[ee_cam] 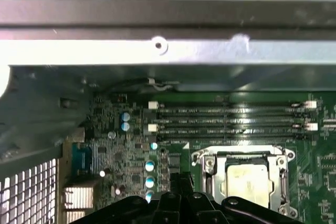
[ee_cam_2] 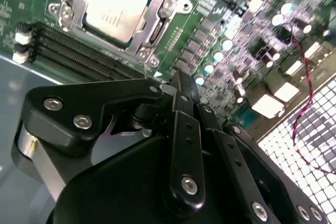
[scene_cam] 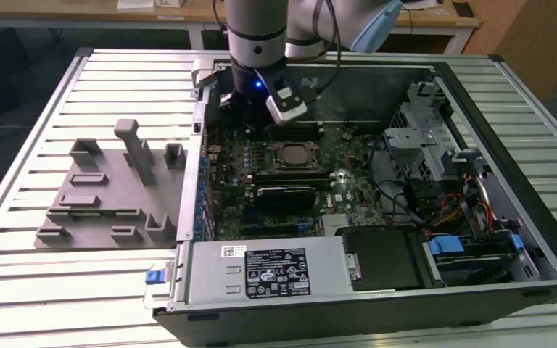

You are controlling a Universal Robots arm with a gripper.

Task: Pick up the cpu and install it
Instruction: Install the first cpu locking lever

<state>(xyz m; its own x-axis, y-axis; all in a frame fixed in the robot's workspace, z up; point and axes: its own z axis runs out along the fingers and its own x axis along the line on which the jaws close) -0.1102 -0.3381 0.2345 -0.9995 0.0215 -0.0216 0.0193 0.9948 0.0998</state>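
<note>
– While I hold the arm over the open computer case, log this with me. Item one?

– Item one: the gripper. State?

– Fingers pressed together, nothing between them that I can see in both wrist views. It hangs above the motherboard, near the socket and just off to one side of it, not touching the board.

– Item two: the cpu.

– Silver top up, lying inside the metal socket frame, between the two banks of memory slots. In the exterior view it sits mid-board. From here it looks level and square to the frame. I cannot tell whether the frame is latched.

– Item three: handling notes.

– My judgement only. The chip appears placed, so the care now is in the seating: any contact should be straight down on the flat metal top, light and centred, never on an edge. A tilted push could bend contacts underneath. I would keep the closed fingers clear of the memory slots and the frame's screws.
</note>
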